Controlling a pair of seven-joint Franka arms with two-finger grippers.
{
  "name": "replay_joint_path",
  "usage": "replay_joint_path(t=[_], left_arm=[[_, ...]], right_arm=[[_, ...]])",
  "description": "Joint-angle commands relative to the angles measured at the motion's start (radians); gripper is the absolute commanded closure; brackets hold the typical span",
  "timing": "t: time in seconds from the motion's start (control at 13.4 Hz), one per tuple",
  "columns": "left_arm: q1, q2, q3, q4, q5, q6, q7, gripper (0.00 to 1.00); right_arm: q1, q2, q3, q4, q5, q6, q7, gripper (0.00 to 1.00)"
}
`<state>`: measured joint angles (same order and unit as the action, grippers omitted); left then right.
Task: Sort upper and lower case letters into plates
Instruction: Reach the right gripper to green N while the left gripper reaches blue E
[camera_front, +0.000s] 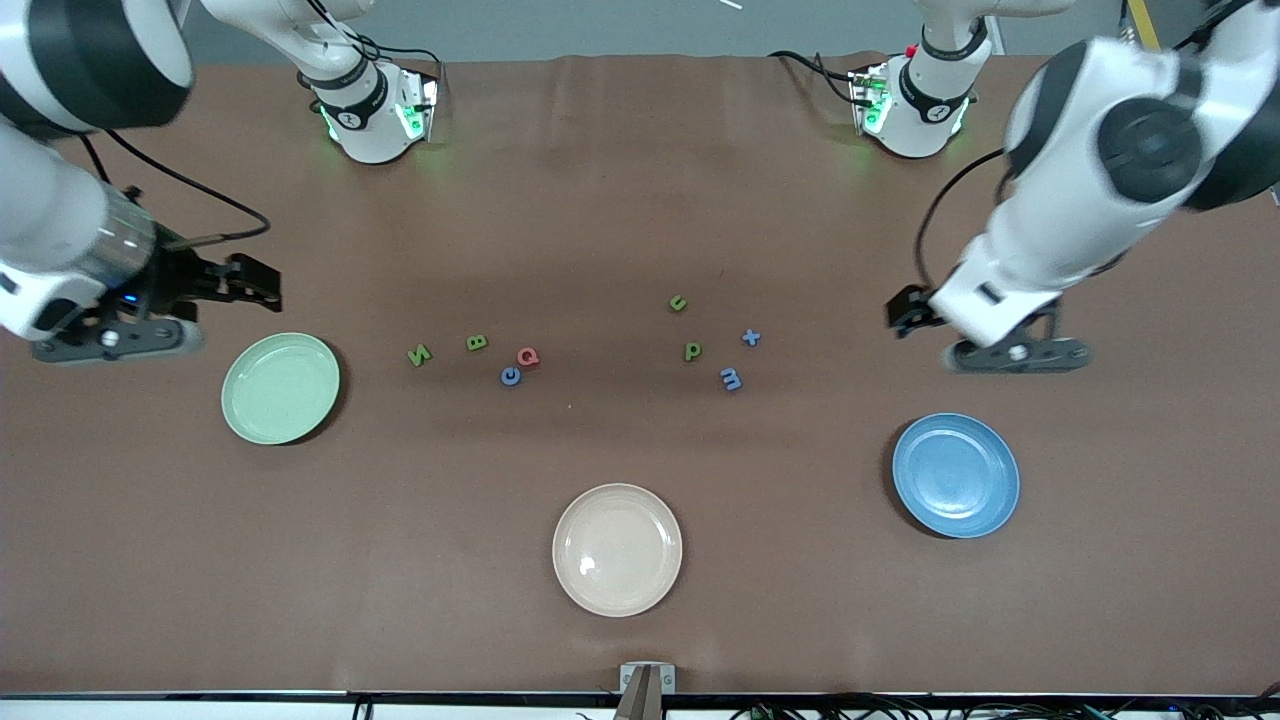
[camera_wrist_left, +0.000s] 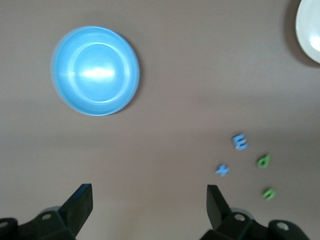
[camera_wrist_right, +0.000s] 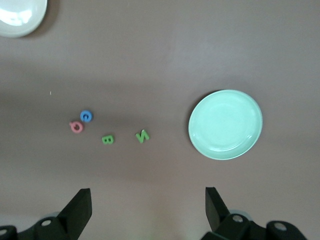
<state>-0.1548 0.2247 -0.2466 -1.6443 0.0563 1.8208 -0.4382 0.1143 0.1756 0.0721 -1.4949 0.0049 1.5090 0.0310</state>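
With both the left claw (camera_wrist_left: 149, 207) and the right claw (camera_wrist_right: 148, 207) wide open and empty above the tabletop (camera_front: 640, 200), you risk nudging the blue e (camera_front: 510, 376) when gripping the touching red Q (camera_front: 528, 356), between the mint plate (camera_front: 280, 388) and the blue plate (camera_front: 955, 475).

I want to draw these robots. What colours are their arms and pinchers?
Both arms are glossy white with round black joint caps and thin black cables. The left gripper and right gripper are black, each with two flat fingers. Green lights glow at the bases.
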Motion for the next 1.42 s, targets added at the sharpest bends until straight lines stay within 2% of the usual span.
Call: replay_joint_path(t=[0.0,0.22,0.37,0.6,0.82,1.27,1.35], left_arm=[[-0.089,0.096,0.001,-0.026,0.039,0.125,-0.207,0.0],[-0.169,0.215,0.001,-0.077,0.071,0.302,-0.478,0.01],[-0.199,0.281,0.001,-0.101,0.076,0.414,-0.595,0.03],[-0.236,0.373,0.004,-0.106,0.091,0.526,-0.761,0.12],[-0.249,0.439,0.001,-0.106,0.19,0.546,-0.882,0.23],[-0.249,0.469,0.0,-0.114,0.188,0.546,-0.896,0.4],[-0.25,0.47,-0.002,-0.114,0.183,0.546,-0.899,0.46]], right_arm=[[0.042,-0.027,-0.006,-0.204,-0.003,0.086,-0.109,0.0],[0.056,-0.093,-0.006,-0.489,-0.003,0.351,-0.327,0.0],[0.099,-0.102,-0.006,-0.624,-0.003,0.518,-0.333,0.0],[0.104,-0.093,-0.006,-0.803,-0.003,0.82,-0.356,0.0],[0.093,-0.007,-0.006,-0.832,-0.003,0.931,-0.437,0.0],[0.088,0.2,-0.006,-0.829,-0.002,1.14,-0.488,0.0],[0.087,0.214,-0.006,-0.829,-0.002,1.151,-0.488,0.0]])
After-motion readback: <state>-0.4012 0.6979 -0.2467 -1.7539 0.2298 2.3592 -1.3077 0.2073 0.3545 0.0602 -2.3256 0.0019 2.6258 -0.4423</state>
